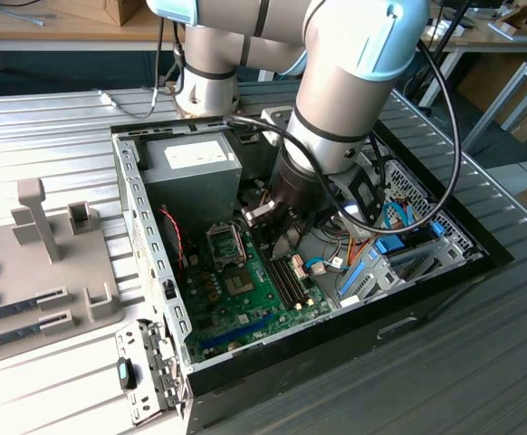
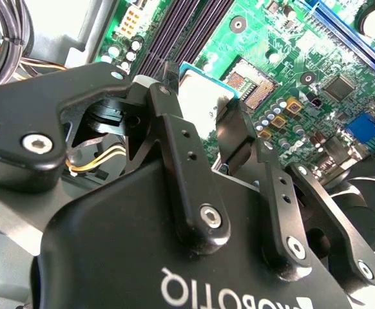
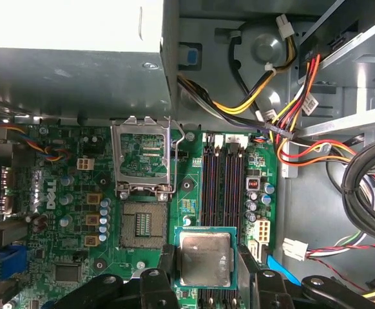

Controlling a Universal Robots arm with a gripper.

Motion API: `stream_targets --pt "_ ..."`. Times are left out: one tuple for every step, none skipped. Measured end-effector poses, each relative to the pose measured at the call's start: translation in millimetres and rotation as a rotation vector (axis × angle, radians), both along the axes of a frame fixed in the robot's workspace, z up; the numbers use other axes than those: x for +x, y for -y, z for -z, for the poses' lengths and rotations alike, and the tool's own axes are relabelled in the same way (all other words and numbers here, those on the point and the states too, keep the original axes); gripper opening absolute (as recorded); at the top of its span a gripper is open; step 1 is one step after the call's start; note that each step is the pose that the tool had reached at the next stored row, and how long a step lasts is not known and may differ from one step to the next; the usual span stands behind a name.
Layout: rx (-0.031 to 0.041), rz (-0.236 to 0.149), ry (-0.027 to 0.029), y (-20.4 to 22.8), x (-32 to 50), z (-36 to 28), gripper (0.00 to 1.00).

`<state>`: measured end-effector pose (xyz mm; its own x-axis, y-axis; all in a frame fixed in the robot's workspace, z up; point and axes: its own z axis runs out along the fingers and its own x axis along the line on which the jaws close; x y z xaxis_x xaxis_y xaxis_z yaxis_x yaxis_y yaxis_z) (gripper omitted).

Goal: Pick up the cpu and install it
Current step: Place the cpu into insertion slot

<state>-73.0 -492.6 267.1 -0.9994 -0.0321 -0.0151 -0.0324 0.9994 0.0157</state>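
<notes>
The cpu (image 3: 205, 259), a silver square chip with a thin green rim, is held flat between my fingertips (image 3: 246, 265) and hangs above the green motherboard (image 3: 71, 193). The gripper (image 2: 203, 114) is shut on the cpu (image 2: 201, 95), one finger on each of two opposite edges. The empty cpu socket (image 3: 142, 225) lies close beside the held chip, a little off from under it. Its metal load plate (image 3: 142, 158) stands flipped open. In the exterior view the gripper (image 1: 268, 222) reaches down into the open computer case (image 1: 445, 272), next to the socket (image 1: 225, 240).
Dark memory slots (image 3: 223, 174) run alongside the socket, partly under the chip. A grey power supply (image 1: 191, 163) and bundled coloured cables (image 3: 290, 129) crowd the case around the arm. A grey fixture (image 1: 46, 263) with memory sticks (image 1: 10, 319) sits on the table at the exterior view's left.
</notes>
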Motion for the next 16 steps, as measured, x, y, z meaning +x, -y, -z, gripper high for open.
stream_targets --pt "0.0 0.0 0.0 0.0 0.0 0.2 0.47" --pt "0.0 0.0 0.0 0.0 0.0 0.4 0.47" --pt "0.0 0.0 0.0 0.0 0.0 0.5 0.47" --pt "0.0 0.0 0.0 0.0 0.0 0.7 0.47" --pt "0.0 0.0 0.0 0.0 0.0 0.9 0.47" --pt "0.0 0.0 0.0 0.0 0.0 1.1 0.47" --pt "0.0 0.0 0.0 0.0 0.0 1.2 0.47" --pt "0.0 0.0 0.0 0.0 0.0 1.3 0.47" --pt "0.0 0.0 0.0 0.0 0.0 1.5 0.47" --pt "0.0 0.0 0.0 0.0 0.0 1.6 0.47" --pt "0.0 0.0 0.0 0.0 0.0 1.8 0.47" --pt "0.0 0.0 0.0001 0.0 0.0 2.1 0.47" --pt "0.0 0.0 0.0 0.0 0.0 2.3 0.47" --pt "0.0 0.0 0.0 0.1 0.0 2.7 0.47" --pt "0.0 0.0 0.0 0.1 0.0 3.0 0.47" --pt "0.0 0.0 0.0 0.1 0.0 3.2 0.47"
